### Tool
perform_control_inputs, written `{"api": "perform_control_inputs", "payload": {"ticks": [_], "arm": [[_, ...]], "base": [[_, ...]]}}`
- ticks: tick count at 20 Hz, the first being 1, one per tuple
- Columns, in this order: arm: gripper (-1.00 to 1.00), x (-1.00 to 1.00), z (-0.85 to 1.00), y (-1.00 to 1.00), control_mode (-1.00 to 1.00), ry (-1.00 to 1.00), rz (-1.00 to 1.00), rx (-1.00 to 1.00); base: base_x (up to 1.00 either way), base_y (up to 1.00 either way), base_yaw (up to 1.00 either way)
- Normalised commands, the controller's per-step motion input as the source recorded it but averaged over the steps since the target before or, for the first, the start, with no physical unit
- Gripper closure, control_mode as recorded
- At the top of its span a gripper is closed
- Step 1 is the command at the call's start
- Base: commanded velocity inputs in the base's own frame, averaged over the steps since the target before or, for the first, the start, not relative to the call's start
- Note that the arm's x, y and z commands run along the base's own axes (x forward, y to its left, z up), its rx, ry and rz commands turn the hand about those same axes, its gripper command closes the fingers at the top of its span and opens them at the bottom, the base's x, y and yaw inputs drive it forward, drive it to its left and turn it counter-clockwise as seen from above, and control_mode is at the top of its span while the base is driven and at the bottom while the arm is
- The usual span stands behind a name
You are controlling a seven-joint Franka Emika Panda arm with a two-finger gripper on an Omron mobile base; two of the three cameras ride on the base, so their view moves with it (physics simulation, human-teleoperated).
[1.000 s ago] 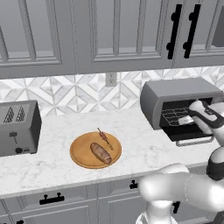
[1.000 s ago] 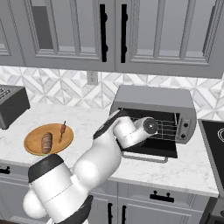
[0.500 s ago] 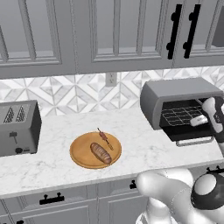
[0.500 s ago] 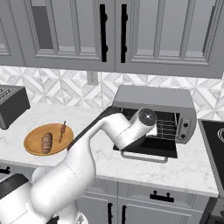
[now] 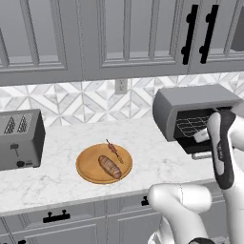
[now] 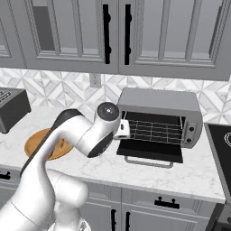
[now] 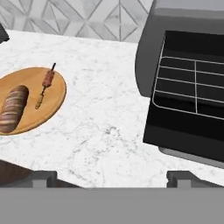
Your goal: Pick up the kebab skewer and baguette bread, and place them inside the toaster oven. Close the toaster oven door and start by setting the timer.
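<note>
White arm has swung its gripper [image 7: 111, 177], jaws apart and empty, from the oven [image 5: 190, 107] toward the board [image 7: 54, 98]; skewer [image 7: 45, 85] and bread [image 7: 13, 108] remain unpicked.

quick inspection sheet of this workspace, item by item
surface: white marble counter, round wooden board on it
job's things: kebab skewer and baguette bread lie side by side on the board; toaster oven holds only its wire rack; toaster oven door folded down open
clutter: grey slot toaster at the counter's left end
gripper: gripper open, holding nothing, above the counter beside the oven
cables: nothing seen
surroundings: grey cabinets, patterned backsplash, wall outlet
</note>
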Motion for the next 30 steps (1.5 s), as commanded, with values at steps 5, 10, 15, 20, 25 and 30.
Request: {"api": "perform_control_inputs", "payload": {"ticks": [5, 10, 15, 20, 25, 30], "arm": [[-1.0, -0.13, 0.03, 1.0, -1.0, 0.14, 0.0, -0.08], [-1.0, 0.0, -0.05, 1.0, -1.0, 0.17, 0.0, -0.14], [-1.0, 0.14, -0.03, 0.67, -1.0, 0.08, 0.0, -0.04], [-1.0, 0.07, -0.21, 0.63, -1.0, 0.03, 0.0, 0.0], [-1.0, 0.0, -0.33, 0.62, -1.0, 0.03, 0.0, 0.01], [-1.0, 0.19, -0.43, 0.19, -1.0, 0.08, 0.0, 0.01]], "base": [[0.0, 0.0, 0.0], [0.0, 0.0, 0.0], [0.0, 0.0, 0.0], [0.0, 0.0, 0.0], [0.0, 0.0, 0.0], [0.0, 0.0, 0.0]]}}
